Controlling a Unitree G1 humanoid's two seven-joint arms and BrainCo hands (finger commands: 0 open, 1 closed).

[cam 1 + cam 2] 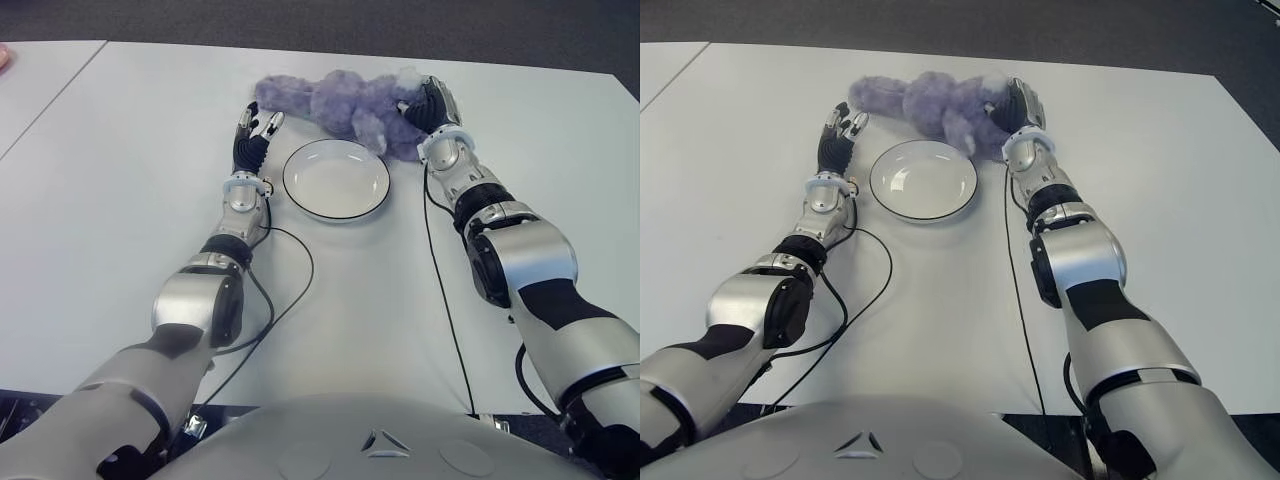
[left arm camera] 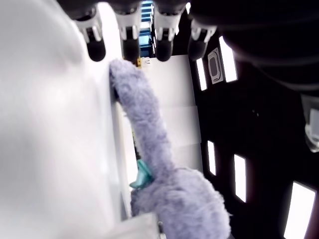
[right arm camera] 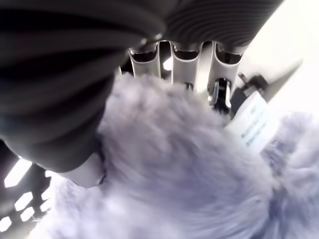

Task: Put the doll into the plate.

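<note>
A fluffy purple doll lies lengthwise on the white table, just behind a white plate with a dark rim. My right hand is on the doll's right end; in the right wrist view its fingers curl over the fur. My left hand is to the left of the plate, beside the doll's left end. Its fingertips are stretched out just short of the doll's slim end and hold nothing. The plate has nothing in it.
Black cables trail from both wrists across the table towards me. A second table adjoins at the far left. The table's far edge runs close behind the doll. A white label hangs from the doll.
</note>
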